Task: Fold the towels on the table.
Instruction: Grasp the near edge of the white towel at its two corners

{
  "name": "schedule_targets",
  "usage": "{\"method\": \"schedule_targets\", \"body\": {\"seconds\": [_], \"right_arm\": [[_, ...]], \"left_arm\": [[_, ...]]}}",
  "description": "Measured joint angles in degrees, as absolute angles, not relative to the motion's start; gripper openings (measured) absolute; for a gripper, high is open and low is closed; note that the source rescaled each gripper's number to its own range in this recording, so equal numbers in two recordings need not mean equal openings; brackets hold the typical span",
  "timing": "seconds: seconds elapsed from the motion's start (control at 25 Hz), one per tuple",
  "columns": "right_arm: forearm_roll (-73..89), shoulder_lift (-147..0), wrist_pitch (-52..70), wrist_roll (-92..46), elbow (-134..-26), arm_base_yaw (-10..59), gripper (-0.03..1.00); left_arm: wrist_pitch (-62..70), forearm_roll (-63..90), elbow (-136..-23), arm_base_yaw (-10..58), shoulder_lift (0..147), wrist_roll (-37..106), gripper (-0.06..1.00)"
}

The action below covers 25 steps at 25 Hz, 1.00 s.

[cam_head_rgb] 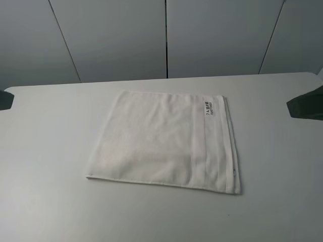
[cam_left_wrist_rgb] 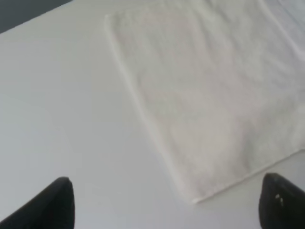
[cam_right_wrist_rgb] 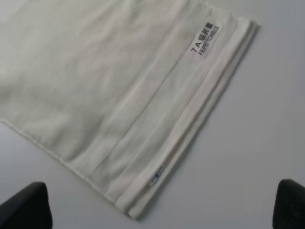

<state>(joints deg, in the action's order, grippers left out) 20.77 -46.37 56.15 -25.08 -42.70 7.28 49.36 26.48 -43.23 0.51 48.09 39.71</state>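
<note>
Across the middle of the surface [cam_head_rgb: 45, 151], as the high camera sees it, the towel [cam_head_rgb: 151, 141] lies flat and roughly square, with its corners toward 11, 1, 5 and 7 o'clock. The border band [cam_head_rgb: 222, 146] runs down its 3 o'clock edge; the label [cam_head_rgb: 207, 108], printed dark, sits near the 1 o'clock corner just inside that band; a small blue tag [cam_head_rgb: 235, 172] shows on the same edge toward 5 o'clock.

From the left wrist camera, the left claw [cam_left_wrist_rgb: 169, 205] is spread wide and pinches nothing; its dark fingertips [cam_left_wrist_rgb: 57, 205] stand well apart. A plain corner of the towel lies between them on the surface; no contact with the cloth is visible.

From the right wrist camera, the right claw [cam_right_wrist_rgb: 157, 205] is likewise spread wide and empty, with the band-side corner of the towel — the one near the blue tag — lying between its tips; the cloth edge there shows more than one layer; the label is at the far end of the band from the claw.
</note>
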Motion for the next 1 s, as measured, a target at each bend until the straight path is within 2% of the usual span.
{"method": "schedule_targets", "body": {"seconds": [0.12, 0.24, 0.44, 0.64, 0.8, 1.0], "right_arm": [[23.81, -52.91, 56.28, -30.13, -44.82, 7.67, 1.00], [24.34, -59.17, 56.17, -33.91, -45.40, 10.68, 1.00], [24.43, -67.47, 55.63, -36.94, -45.40, 15.44, 1.00], [21.62, -73.11, 53.64, -37.52, -45.40, 17.92, 1.00], [20.70, -75.33, 53.02, -37.63, -45.40, 18.77, 1.00], [18.66, -76.83, 52.65, -37.63, -45.40, 19.90, 1.00]], "left_arm": [[49.46, 28.17, -45.38, 2.94, 54.84, 47.64, 1.00], [49.23, 26.62, -46.55, 8.66, 61.52, 53.18, 1.00], [49.23, 17.33, -47.21, 19.38, 71.51, 54.12, 1.00], [47.45, 6.77, -47.23, 27.19, 83.58, 50.46, 1.00], [44.70, 0.00, -47.33, 30.30, 92.78, 45.97, 1.00], [40.84, 0.00, -47.33, 30.55, 99.10, 45.77, 1.00]]}}
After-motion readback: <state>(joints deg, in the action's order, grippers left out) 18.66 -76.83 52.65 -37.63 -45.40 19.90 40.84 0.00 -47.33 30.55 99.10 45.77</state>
